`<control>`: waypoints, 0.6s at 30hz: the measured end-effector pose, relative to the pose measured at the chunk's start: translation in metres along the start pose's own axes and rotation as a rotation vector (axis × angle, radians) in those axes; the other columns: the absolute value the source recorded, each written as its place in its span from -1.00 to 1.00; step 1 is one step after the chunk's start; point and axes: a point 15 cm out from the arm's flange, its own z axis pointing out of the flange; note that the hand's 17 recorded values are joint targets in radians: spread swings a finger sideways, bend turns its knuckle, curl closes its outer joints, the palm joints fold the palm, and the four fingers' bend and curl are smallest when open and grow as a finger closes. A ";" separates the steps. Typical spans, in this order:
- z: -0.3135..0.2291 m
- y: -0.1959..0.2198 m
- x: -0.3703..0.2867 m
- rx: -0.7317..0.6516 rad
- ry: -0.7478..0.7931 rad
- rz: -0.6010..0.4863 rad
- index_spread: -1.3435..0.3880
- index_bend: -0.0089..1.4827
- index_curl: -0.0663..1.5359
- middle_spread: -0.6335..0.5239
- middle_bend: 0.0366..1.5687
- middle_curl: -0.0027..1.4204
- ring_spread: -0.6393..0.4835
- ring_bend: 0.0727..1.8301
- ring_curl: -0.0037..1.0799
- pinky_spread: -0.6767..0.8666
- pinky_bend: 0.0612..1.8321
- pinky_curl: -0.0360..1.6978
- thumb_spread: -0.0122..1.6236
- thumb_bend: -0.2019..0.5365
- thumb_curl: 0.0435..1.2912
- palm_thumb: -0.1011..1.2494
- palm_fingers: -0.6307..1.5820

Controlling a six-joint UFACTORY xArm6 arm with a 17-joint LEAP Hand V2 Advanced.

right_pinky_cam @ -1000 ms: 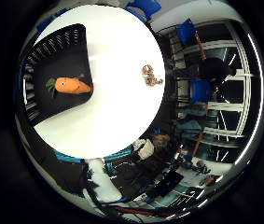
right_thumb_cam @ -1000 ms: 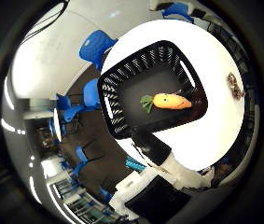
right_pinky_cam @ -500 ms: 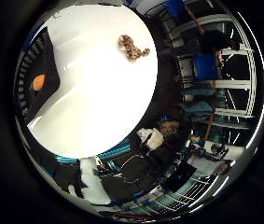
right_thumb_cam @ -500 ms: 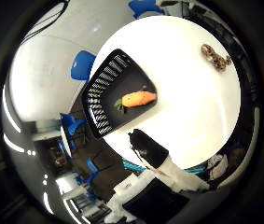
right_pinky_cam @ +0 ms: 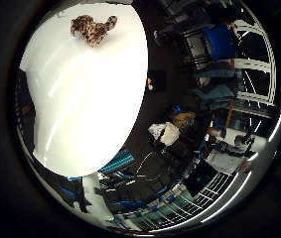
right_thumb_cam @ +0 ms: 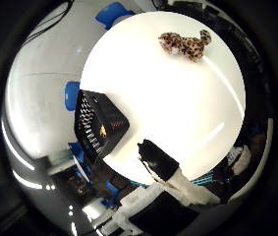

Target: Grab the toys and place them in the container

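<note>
Table [right_thumb_cam: 178, 123], round and white, fills both palm views, so you are well above it. The black slatted container [right_thumb_cam: 99, 125] sits at one edge with something orange showing inside. The spotted leopard toy [right_thumb_cam: 185, 45] lies on the far side, well apart from the container, long axis along the table's rim. Only one finger of your hand [right_thumb_cam: 165, 169] shows, so I cannot tell its pose. Since a second ago the view has swung from container toward the toy.

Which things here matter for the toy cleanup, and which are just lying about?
Part of the job:
spotted plush toy lying on the white table
black slatted container at the table's edge

Just around:
blue chairs beyond the table
</note>
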 end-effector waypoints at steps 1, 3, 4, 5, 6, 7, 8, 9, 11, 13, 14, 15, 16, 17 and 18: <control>0.002 -0.007 0.005 0.005 0.002 0.006 0.35 -0.78 -0.57 0.48 -0.73 -0.54 0.54 -0.52 -0.62 0.44 -0.37 -0.66 0.41 -0.50 -0.59 -0.04 -0.32; 0.002 -0.016 0.014 0.015 0.005 0.018 0.35 -0.79 -0.57 0.48 -0.73 -0.54 0.54 -0.51 -0.62 0.44 -0.37 -0.66 0.41 -0.50 -0.59 -0.03 -0.32; 0.002 -0.020 0.017 0.019 0.006 0.022 0.35 -0.79 -0.58 0.48 -0.73 -0.54 0.54 -0.51 -0.61 0.44 -0.36 -0.66 0.41 -0.50 -0.59 -0.02 -0.32; 0.003 -0.024 0.019 0.023 0.007 0.027 0.35 -0.79 -0.58 0.48 -0.73 -0.54 0.54 -0.51 -0.61 0.44 -0.36 -0.66 0.41 -0.50 -0.58 -0.01 -0.32; 0.003 -0.028 0.020 0.028 0.008 0.028 0.35 -0.79 -0.58 0.48 -0.73 -0.53 0.54 -0.51 -0.60 0.44 -0.36 -0.66 0.42 -0.50 -0.58 0.00 -0.32; 0.003 -0.034 0.022 0.035 0.011 0.030 0.35 -0.79 -0.58 0.48 -0.73 -0.54 0.54 -0.51 -0.60 0.44 -0.36 -0.66 0.42 -0.50 -0.58 0.00 -0.33; 0.003 -0.040 0.024 0.048 0.013 0.031 0.35 -0.79 -0.59 0.48 -0.73 -0.54 0.54 -0.51 -0.60 0.44 -0.36 -0.66 0.42 -0.51 -0.58 0.00 -0.33; 0.003 -0.047 0.026 0.062 0.016 0.033 0.35 -0.79 -0.59 0.48 -0.73 -0.53 0.54 -0.50 -0.60 0.44 -0.36 -0.66 0.42 -0.51 -0.58 0.00 -0.32; 0.008 -0.057 0.030 0.079 0.019 0.040 0.35 -0.79 -0.59 0.48 -0.73 -0.53 0.53 -0.50 -0.59 0.44 -0.36 -0.66 0.42 -0.50 -0.57 0.01 -0.32; 0.011 -0.065 0.034 0.103 0.024 0.048 0.35 -0.78 -0.59 0.48 -0.73 -0.54 0.53 -0.50 -0.59 0.44 -0.36 -0.66 0.42 -0.51 -0.56 0.01 -0.32; 0.014 -0.070 0.035 0.113 0.026 0.050 0.35 -0.79 -0.59 0.48 -0.72 -0.53 0.53 -0.49 -0.59 0.44 -0.36 -0.66 0.42 -0.51 -0.56 0.01 -0.32; 0.017 -0.075 0.035 0.121 0.028 0.051 0.35 -0.80 -0.60 0.49 -0.72 -0.53 0.53 -0.50 -0.59 0.44 -0.35 -0.66 0.42 -0.51 -0.56 0.01 -0.33; 0.023 -0.081 0.034 0.129 0.032 0.055 0.35 -0.81 -0.60 0.49 -0.72 -0.53 0.53 -0.49 -0.58 0.44 -0.34 -0.66 0.42 -0.51 -0.56 0.01 -0.34; 0.027 -0.086 0.034 0.138 0.036 0.059 0.36 -0.81 -0.61 0.50 -0.71 -0.53 0.54 -0.49 -0.59 0.44 -0.32 -0.66 0.42 -0.51 -0.56 0.01 -0.35; 0.031 -0.092 0.035 0.150 0.039 0.066 0.37 -0.81 -0.61 0.50 -0.71 -0.53 0.53 -0.49 -0.58 0.45 -0.32 -0.65 0.42 -0.51 -0.55 0.01 -0.36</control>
